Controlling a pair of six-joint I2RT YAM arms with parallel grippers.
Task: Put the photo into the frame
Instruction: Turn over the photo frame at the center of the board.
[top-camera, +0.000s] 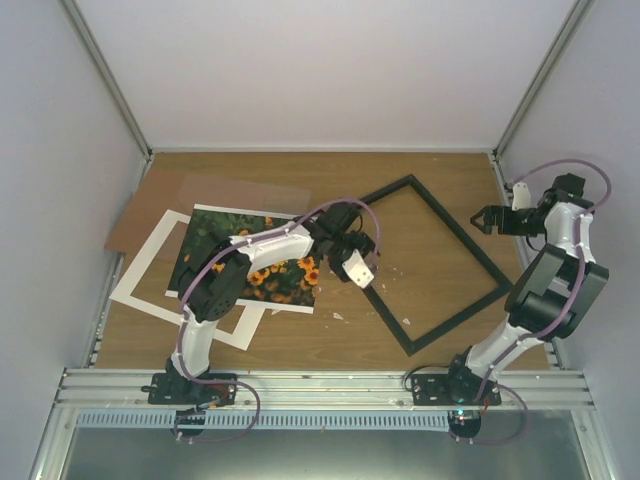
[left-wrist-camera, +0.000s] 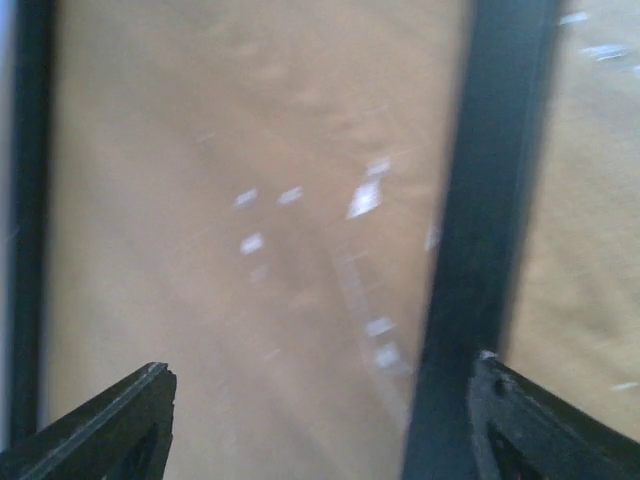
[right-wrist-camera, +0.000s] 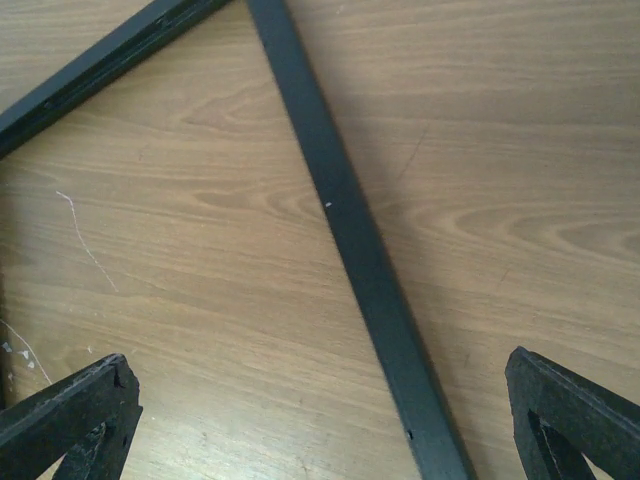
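Nearest in the overhead view: a ribbed aluminium rail (top-camera: 320, 385) along the table edge, both arm bases bolted to it. Just beyond, a matt, warm brown wood-grain table (top-camera: 300, 335), dotted with small white flecks.

On the left half, lying flat: the photo (top-camera: 290, 283), a rectangular paper print of orange flowers on dark green with a thin white border, partly overlapping a white mat (top-camera: 148, 272) with a cut-out window. Outside the frame, just beside its left corner; middle hidden under the left arm.

Right of that: the frame (top-camera: 455, 232), a thin black rectangle turned like a diamond, flat on the wood, grain showing through its opening.

Left gripper (left-wrist-camera: 320, 420) above the frame's left side, black wedge-shaped fingers spread wide, holding nothing. Right gripper (right-wrist-camera: 320, 425) above the frame's far right side, fingers likewise far apart, holding nothing.

Farthest: a brown backing board (top-camera: 135, 220) beyond the mat's far left corner, then plain white walls.

Only overhead: photo, mat, board. Only from the right wrist: sharp wood grain, a fine pale scratch, a smooth matt frame bar crossing diagonally. From the left wrist: heavy blur, two dark frame bars over tan wood, pale flecks.
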